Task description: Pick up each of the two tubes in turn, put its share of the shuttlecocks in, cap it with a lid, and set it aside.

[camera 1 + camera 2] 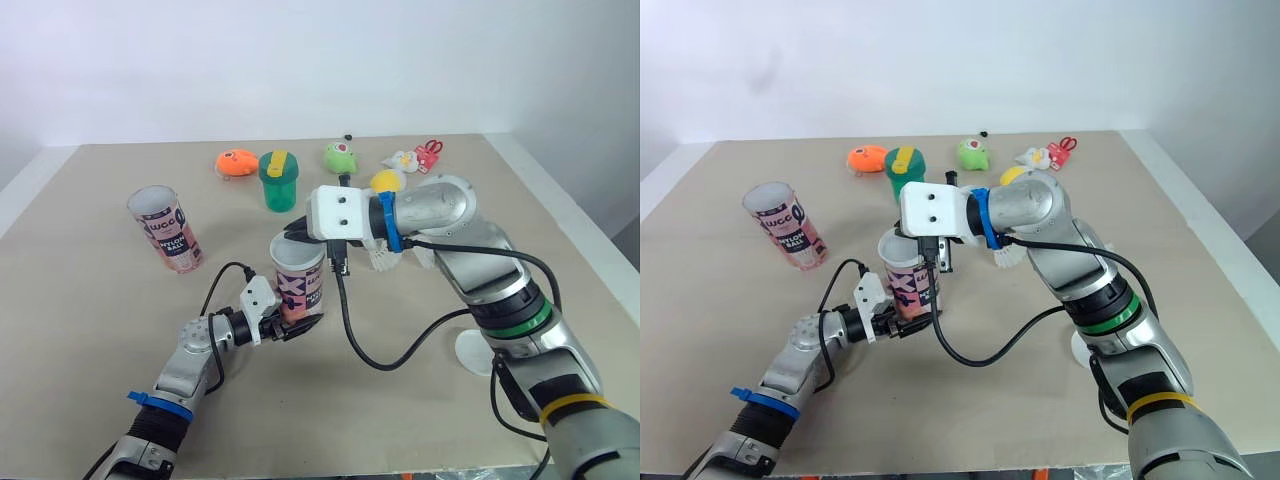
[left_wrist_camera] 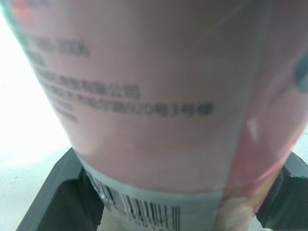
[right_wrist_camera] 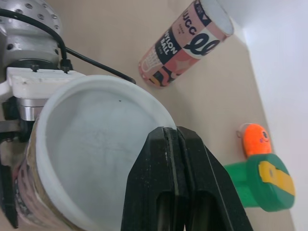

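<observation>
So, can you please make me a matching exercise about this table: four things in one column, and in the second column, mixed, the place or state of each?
Things:
1. near tube
2. other tube
3. green cup
4. right gripper

Places or states:
A. shut, at the lid on a tube's top
B. stands alone, far to the robot's left
C. clamped in the left gripper
D. at the far side, between the orange toy and the green toy

Pairs: 1-C, 2-B, 3-D, 4-A

Pink patterned tube upright, with a white lid on top; second tube well left of it, open; another white lid lies flat to its right.
</observation>
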`<move>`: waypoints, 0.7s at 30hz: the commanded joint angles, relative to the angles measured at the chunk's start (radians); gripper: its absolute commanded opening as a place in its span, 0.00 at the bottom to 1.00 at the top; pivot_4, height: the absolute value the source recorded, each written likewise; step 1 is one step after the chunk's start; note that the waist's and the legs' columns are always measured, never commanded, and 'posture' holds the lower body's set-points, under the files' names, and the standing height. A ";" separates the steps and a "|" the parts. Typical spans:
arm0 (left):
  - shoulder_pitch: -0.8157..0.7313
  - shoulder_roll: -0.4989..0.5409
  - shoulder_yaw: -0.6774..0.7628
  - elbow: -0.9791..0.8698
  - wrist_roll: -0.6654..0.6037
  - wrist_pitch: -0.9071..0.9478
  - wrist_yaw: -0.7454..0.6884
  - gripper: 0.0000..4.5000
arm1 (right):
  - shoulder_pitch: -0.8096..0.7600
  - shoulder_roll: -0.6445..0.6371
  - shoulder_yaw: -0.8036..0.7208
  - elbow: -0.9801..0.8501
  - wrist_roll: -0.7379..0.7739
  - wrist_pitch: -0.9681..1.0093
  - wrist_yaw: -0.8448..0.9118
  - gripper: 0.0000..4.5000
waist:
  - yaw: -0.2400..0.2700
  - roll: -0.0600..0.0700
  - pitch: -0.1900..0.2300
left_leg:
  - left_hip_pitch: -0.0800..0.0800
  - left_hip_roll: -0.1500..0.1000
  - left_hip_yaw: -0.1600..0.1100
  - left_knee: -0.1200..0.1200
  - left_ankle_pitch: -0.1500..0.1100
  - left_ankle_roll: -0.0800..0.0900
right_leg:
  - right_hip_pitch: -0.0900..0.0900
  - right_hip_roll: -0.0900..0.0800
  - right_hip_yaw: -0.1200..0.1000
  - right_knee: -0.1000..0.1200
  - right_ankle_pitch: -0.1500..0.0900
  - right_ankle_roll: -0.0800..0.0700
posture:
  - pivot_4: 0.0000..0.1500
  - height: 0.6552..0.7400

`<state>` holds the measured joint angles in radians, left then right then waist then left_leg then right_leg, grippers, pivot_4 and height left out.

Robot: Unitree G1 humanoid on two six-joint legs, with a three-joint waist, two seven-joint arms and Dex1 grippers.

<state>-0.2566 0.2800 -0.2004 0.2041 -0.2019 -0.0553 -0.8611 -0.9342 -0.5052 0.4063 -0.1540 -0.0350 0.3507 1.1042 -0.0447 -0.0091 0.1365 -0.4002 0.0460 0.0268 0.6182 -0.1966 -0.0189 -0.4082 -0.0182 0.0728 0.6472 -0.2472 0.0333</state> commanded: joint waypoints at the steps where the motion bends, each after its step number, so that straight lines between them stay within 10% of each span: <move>1: 0.039 0.010 -0.021 0.095 0.040 0.047 0.010 0.76 | 0.051 0.017 0.059 0.008 -0.022 -0.003 0.001 0.03 | 0.000 0.000 -0.003 | 0.001 0.000 0.000 0.000 0.000 0.000 | 0.000 0.000 0.000 0.000 0.000 0.000 | 1.00 1.00; 21: 0.036 0.005 -0.020 0.101 0.041 0.048 0.010 0.76 | 0.166 0.089 0.088 0.082 -0.099 -0.091 -0.047 0.03 | -0.001 -0.003 -0.020 | 0.013 0.001 0.000 -0.002 -0.007 -0.010 | 0.002 -0.006 -0.005 -0.001 0.000 0.000 | 1.00 1.00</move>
<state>-0.2489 0.2844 -0.1919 0.2290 -0.1994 -0.0490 -0.8592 -0.8263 -0.4298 0.3939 -0.1349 -0.1248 0.2487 1.0255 -0.0455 -0.0119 0.1169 -0.3866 0.0470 0.0262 0.6160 -0.2045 -0.0292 -0.4063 -0.0243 0.0678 0.6462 -0.2474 0.0331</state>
